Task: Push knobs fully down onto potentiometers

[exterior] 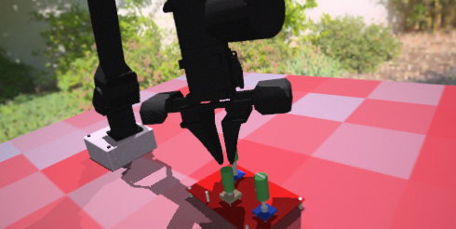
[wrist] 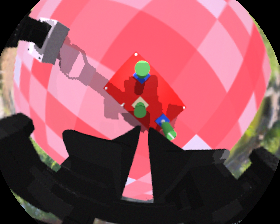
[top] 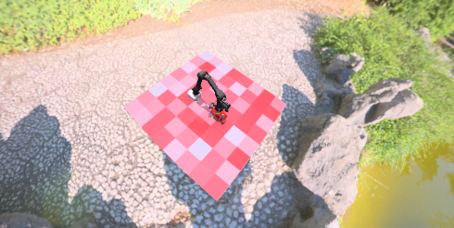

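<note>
- Checked surface [exterior: 372, 149] of red, pink and pale squares, spread as a diamond over cobbled ground [top: 69, 111] in the top view.
- Grey base block [exterior: 120, 146] of the arm resting flat on a pink square toward the left of the exterior view; dark shadow stretching from it across the neighbouring squares.
- Red circuit board [exterior: 284, 205] raised on short pale legs [exterior: 207, 196] just beside that shadow, well apart from the block.
- In the wrist view, same board [wrist: 169, 98] seen as a red diamond amid the pink checks.
- Rocks [top: 371, 107] and greenery [top: 60, 5] beyond the edges.
</note>
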Robot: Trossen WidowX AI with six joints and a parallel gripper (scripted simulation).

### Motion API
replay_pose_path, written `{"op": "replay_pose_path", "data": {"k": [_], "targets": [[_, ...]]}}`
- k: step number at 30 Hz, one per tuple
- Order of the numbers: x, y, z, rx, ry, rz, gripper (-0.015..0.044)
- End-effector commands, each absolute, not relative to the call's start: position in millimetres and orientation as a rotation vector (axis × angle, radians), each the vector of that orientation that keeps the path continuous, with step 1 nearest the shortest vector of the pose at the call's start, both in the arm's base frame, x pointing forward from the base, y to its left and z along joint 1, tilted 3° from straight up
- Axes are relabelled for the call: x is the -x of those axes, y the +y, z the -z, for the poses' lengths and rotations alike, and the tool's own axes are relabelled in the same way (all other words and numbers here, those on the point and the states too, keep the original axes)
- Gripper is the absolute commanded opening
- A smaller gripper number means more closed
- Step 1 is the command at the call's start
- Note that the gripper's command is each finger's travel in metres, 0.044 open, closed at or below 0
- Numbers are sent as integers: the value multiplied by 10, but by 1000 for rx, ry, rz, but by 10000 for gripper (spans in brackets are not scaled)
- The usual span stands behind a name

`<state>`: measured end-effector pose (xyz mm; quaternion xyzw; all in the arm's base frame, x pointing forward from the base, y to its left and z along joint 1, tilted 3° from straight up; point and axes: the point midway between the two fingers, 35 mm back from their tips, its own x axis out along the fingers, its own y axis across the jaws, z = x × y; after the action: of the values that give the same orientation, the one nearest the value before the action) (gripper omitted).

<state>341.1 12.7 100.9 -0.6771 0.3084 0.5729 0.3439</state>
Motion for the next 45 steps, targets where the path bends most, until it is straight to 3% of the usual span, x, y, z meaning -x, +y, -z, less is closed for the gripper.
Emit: {"op": "replay_pose_path", "data": {"k": [1, 45], "targets": [[-3470, 99, -1060, 1704, 858, -1402, 0], [-3776, 237, -1338, 458, 1423, -396, 0]]}}
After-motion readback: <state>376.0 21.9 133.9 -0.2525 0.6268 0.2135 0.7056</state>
